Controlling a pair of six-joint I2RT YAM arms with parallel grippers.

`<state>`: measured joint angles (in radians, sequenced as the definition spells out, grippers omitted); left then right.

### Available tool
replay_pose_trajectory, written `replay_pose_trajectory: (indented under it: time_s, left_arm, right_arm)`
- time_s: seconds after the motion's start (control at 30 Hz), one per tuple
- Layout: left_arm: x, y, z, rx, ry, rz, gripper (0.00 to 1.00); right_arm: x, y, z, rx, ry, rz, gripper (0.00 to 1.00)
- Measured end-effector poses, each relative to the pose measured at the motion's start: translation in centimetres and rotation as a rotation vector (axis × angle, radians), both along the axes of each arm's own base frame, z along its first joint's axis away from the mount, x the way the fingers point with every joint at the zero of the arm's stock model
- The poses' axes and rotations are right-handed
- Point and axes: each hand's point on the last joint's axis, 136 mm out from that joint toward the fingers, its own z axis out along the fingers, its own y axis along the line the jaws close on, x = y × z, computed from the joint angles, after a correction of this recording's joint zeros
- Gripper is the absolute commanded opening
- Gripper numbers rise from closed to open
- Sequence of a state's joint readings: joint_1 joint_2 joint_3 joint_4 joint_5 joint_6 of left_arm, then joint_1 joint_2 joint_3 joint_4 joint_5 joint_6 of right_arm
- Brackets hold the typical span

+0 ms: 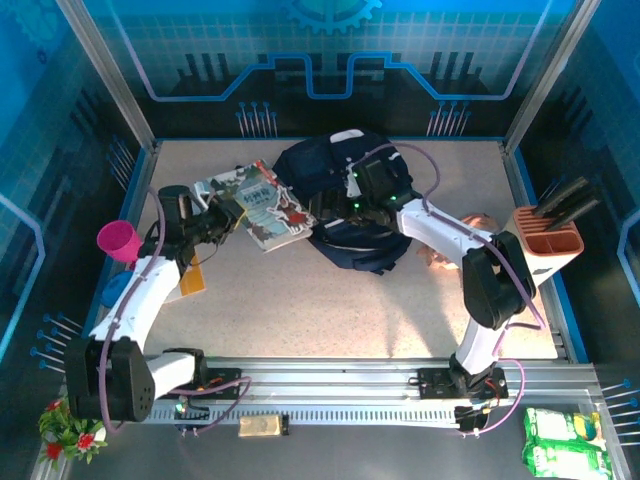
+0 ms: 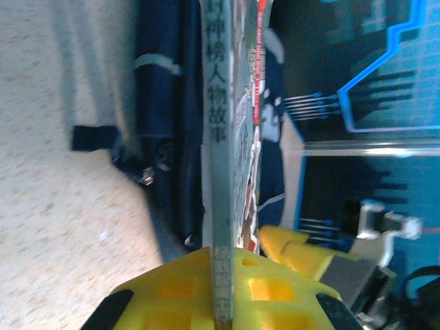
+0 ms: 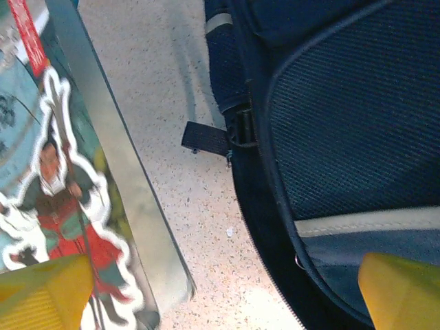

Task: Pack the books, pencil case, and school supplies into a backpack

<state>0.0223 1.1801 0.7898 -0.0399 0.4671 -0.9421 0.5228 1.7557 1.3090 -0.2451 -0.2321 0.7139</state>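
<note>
- The left claw (image 1: 232,210) is pressed together on the edge of a white-and-red illustrated book (image 1: 266,208). In the left wrist view its yellow pads (image 2: 172,289) pinch the grey spine, which is printed with Chinese characters and seen edge-on.
- The book juts out ahead of that claw, above the speckled table (image 1: 300,310), with its far end at the edge of the dark navy backpack (image 1: 350,250).
- The right claw (image 3: 223,295) stands spread wide. In the right wrist view one yellow fingertip (image 3: 45,295) sits over the book's cover and the other over the backpack's fabric, with bare tabletop between them.
- Just ahead of the right claw, a black strap tab and buckle (image 3: 230,132) hang at the backpack's side, below a pale grey stripe.
- Behind the right claw, beside its own arm, a pinkish-beige pencil case (image 1: 438,258) lies partly hidden by the arm.
- Farther out on that side, a salmon-pink knife block with black handles stands near the table's edge.
- Behind the left claw, beside its arm, are a magenta cup (image 1: 118,240), a flat orange-yellow piece (image 1: 192,280) and a small blue piece (image 1: 117,288).
</note>
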Motion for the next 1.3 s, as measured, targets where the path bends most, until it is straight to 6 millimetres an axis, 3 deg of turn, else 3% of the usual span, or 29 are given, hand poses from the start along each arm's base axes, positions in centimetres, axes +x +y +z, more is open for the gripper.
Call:
replay_pose_trajectory:
  time_s: [0.4, 0.6, 0.73, 1.03, 1.3]
  left_arm:
    - [5.4, -5.5, -0.8, -0.171, -0.064, -0.018, 0.00]
    - [7.2, -6.3, -1.6, -0.246, -0.060, 0.016, 0.00]
    - [7.5, -6.9, -0.7, -0.268, -0.081, 0.016, 0.00]
    - [7.6, -7.6, 0.4, -0.291, -0.108, 0.004, 0.00]
    - [7.6, -7.8, 0.6, -0.298, -0.106, 0.006, 0.00]
  right_arm:
    - [-0.4, -0.5, 1.9, 0.424, 0.086, -0.178, 1.00]
    - [0.0, -0.1, 3.2, 0.557, 0.116, -0.229, 0.96]
    - [0.5, 0.1, 3.9, 0.607, 0.114, -0.239, 0.93]
    - [1.2, 1.5, 1.8, 0.637, 0.176, -0.259, 0.80]
    - [1.8, 1.9, 3.2, 0.673, 0.136, -0.245, 0.60]
